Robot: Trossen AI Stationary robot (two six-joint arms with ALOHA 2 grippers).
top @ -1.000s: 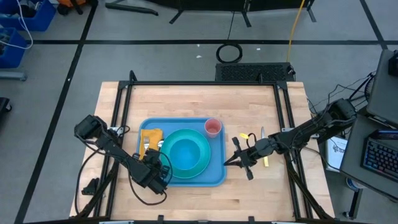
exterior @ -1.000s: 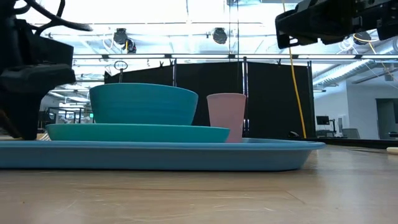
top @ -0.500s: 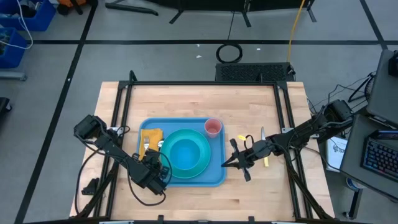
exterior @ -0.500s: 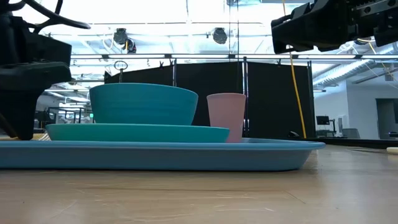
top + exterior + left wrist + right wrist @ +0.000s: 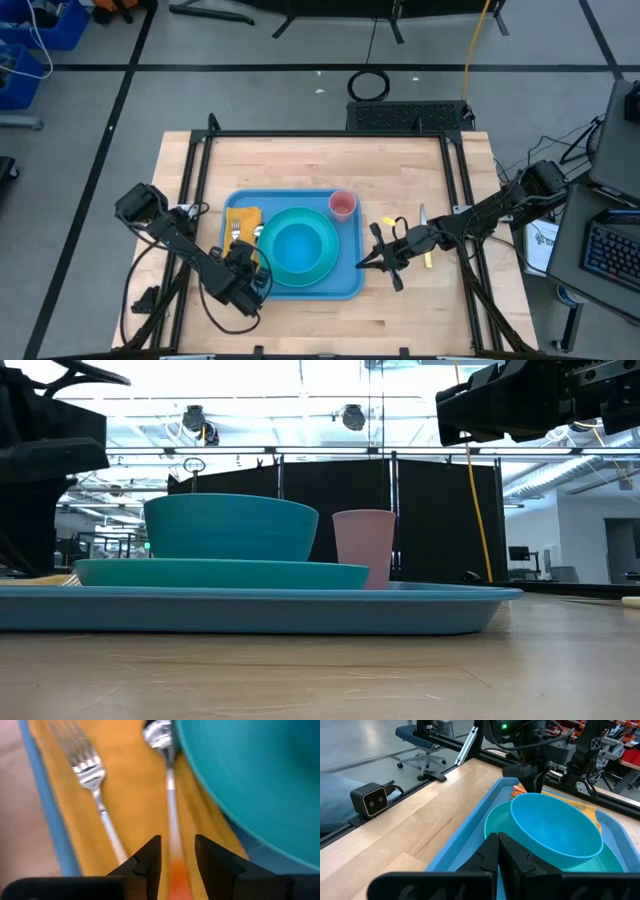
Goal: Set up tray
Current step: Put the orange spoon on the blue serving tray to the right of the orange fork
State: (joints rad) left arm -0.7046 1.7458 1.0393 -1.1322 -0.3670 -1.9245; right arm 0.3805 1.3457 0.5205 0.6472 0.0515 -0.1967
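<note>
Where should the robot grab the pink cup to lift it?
Probably from above, pinching the pink cup at its open rim on the side away from the bowl. It stands upright in the tray corner, and the plate crowds its other side.

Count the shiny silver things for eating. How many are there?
2. A fork and a spoon lie side by side on the orange napkin, beside the teal plate. Others may be hidden.

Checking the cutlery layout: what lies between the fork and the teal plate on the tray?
A spoon lies between the fork and the teal plate, on the orange napkin, plainest in the left wrist view.
</note>
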